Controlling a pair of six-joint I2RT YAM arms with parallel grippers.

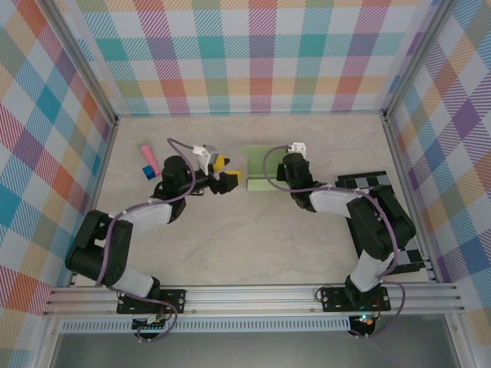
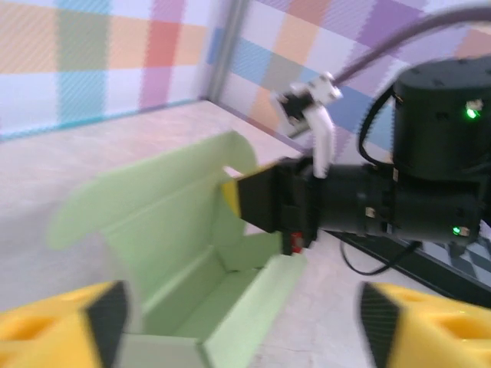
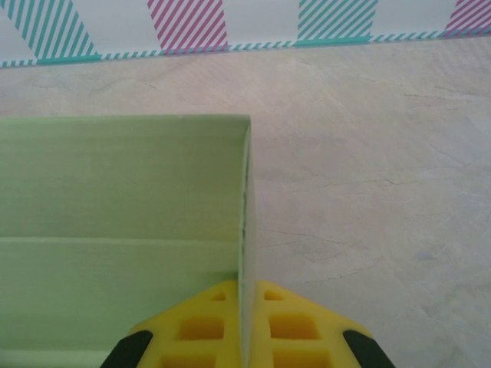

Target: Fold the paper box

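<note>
Pinching end wall (image 3: 244, 207) of part-folded paper box (image 1: 257, 161) in right pincer (image 3: 245, 337), hovering left pincer (image 2: 242, 307) wide open beside it, walls standing, lid flap (image 2: 153, 192) not yet closed.

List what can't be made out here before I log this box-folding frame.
Top view: the right arm covers the right end of the box and part of the checkered board.
Left wrist view: blur smears the box's creases; the bottom edge cuts off its near side by the open left gripper.
Right wrist view: the left edge cuts off the box; the shut right gripper hides the wall's lower part.
</note>
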